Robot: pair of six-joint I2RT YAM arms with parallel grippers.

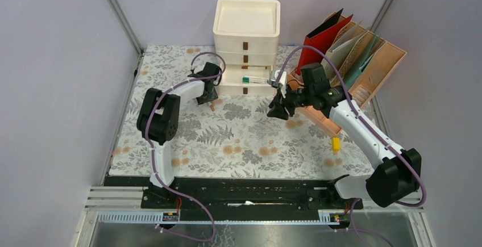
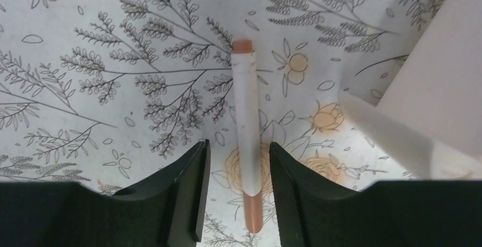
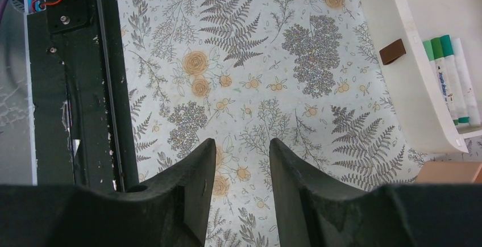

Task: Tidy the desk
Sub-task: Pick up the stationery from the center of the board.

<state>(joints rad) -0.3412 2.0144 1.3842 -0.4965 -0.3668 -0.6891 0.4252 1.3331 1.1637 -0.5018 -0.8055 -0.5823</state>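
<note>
1. Base rail [image 1: 244, 193]: runs along the bottom of the top view and carries both arm bases.
2. Counter [image 1: 244, 145]: fills the middle of the top view, covered in fern-and-flower cloth and framed by metal rails at left and right.
3. Yellow block [image 1: 336, 143]: lies on the counter at lower right, beside the right arm.
4. Right gripper [image 3: 239, 145]: hangs above the counter right of centre. Its jaws are parted by a moderate gap, with nothing between them; only cloth shows below.
5. Left gripper [image 2: 237, 150]: positioned left of centre, pointing down. Its jaws are parted and straddle a white marker [image 2: 245, 116] with tan ends. A clear gap remains on the left side, and the right finger [image 2: 284, 190] is very close to the barrel. Contact cannot be confirmed.
6. Drawer unit [image 1: 247, 37]: white, stands at upper centre. One lower drawer [image 3: 423, 105] is pulled out and holds green markers [image 3: 446, 76].
7. File rack [image 1: 375, 74]: tan, at upper right, tilted, holding a red folder [image 1: 321, 40] and other folders.
</note>
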